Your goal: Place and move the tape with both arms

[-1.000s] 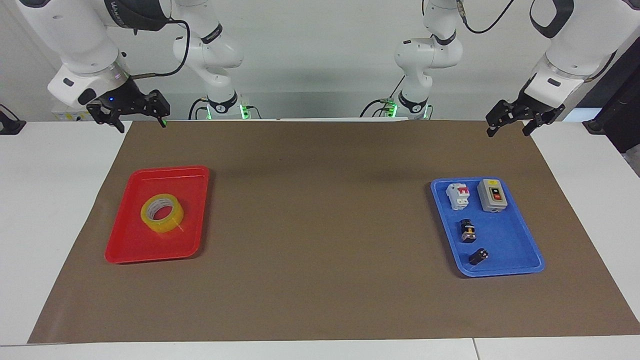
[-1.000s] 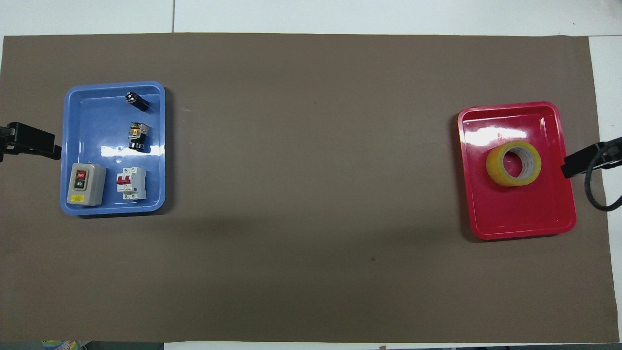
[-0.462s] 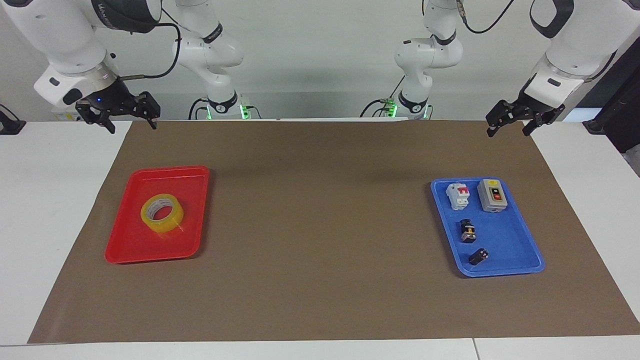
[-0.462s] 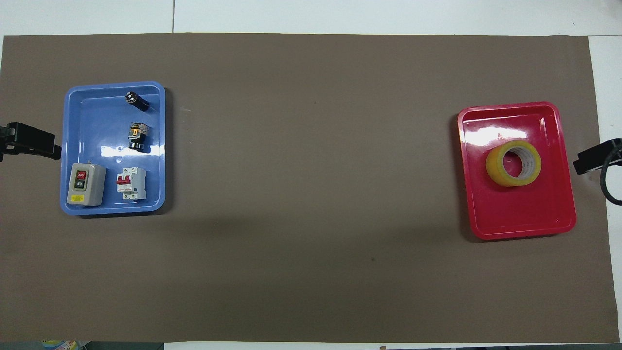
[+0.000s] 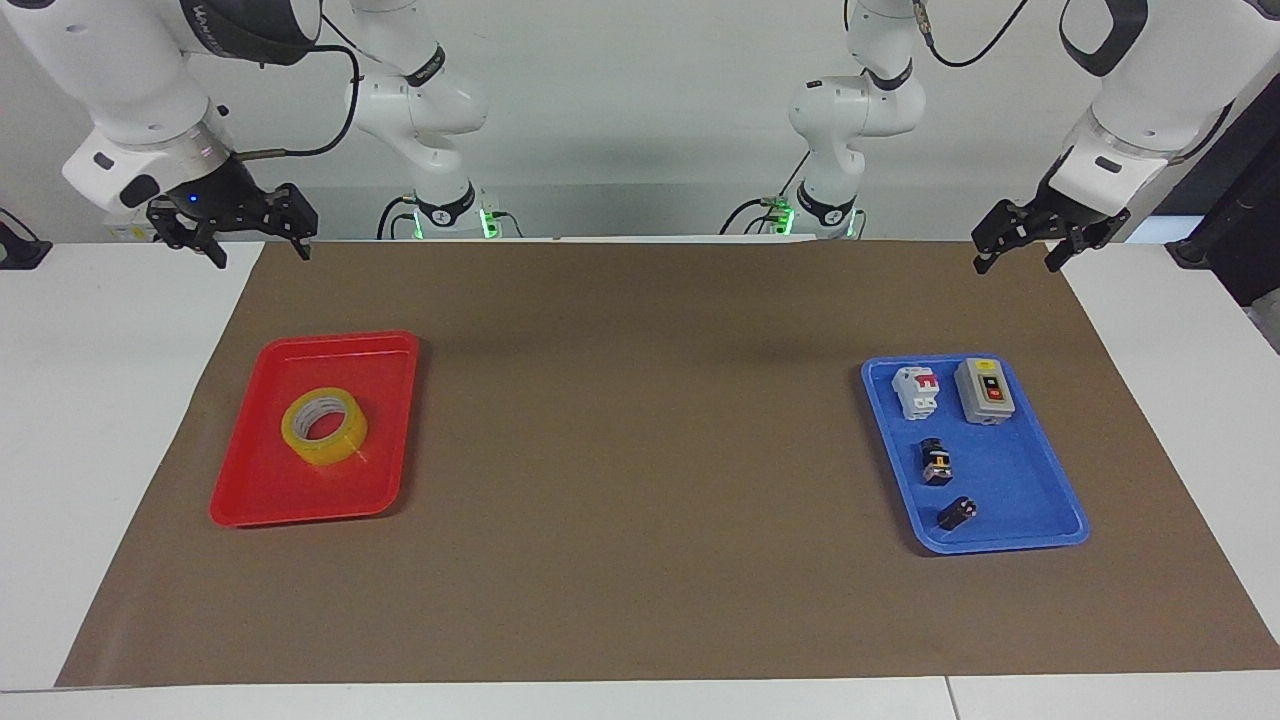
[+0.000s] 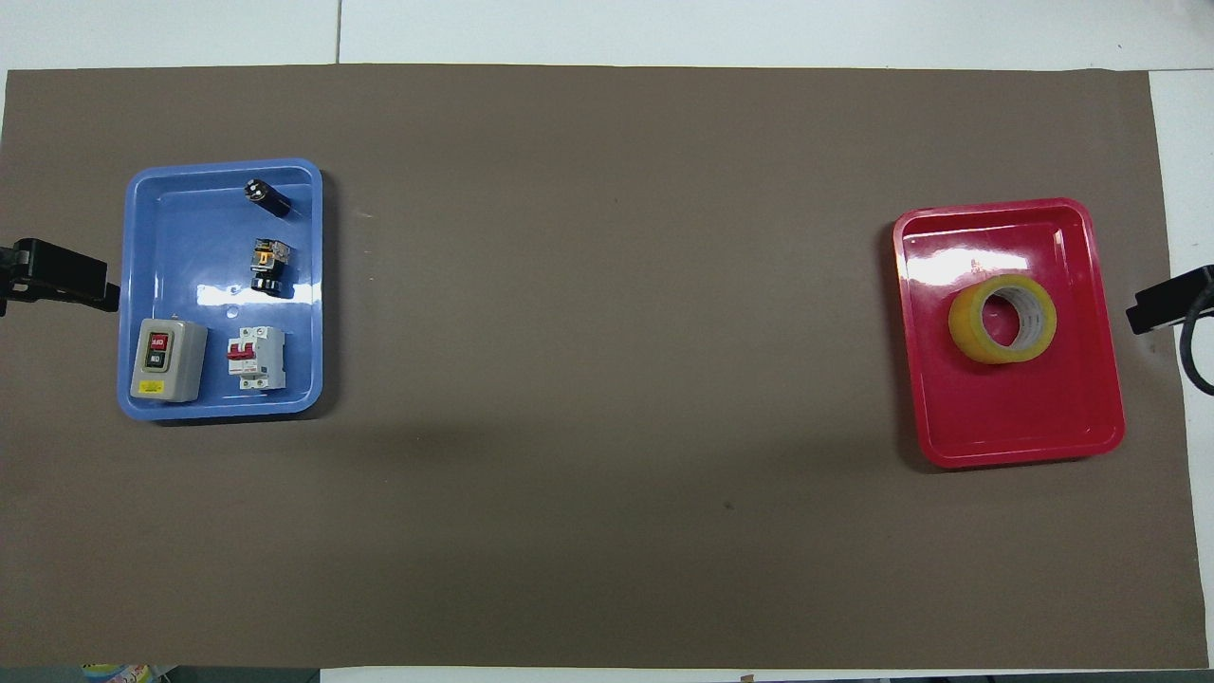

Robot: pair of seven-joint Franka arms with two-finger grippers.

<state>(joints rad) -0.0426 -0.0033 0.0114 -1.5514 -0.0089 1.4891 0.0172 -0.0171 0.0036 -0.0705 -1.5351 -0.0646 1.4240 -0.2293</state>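
The tape (image 5: 323, 427), a yellow roll with a pale core, lies flat in the red tray (image 5: 300, 512) toward the right arm's end of the table; it also shows in the overhead view (image 6: 1002, 319). My right gripper (image 5: 262, 255) is open and empty, up in the air over the mat's edge at the right arm's end, apart from the red tray (image 6: 1024, 453). My left gripper (image 5: 1014, 266) is open and empty, raised over the mat's edge at the left arm's end. In the overhead view only the tips of the left gripper (image 6: 66, 282) and right gripper (image 6: 1162, 308) show.
A blue tray (image 5: 1040, 540) toward the left arm's end holds a grey switch box (image 5: 984, 391), a white circuit breaker (image 5: 917, 390), a black-and-yellow push button (image 5: 936, 462) and a small black part (image 5: 957, 513). Two smaller white arms (image 5: 440, 110) stand at the table's robot side.
My right gripper has drawn back from the red tray toward the table's end. The tape and my left arm have not moved.
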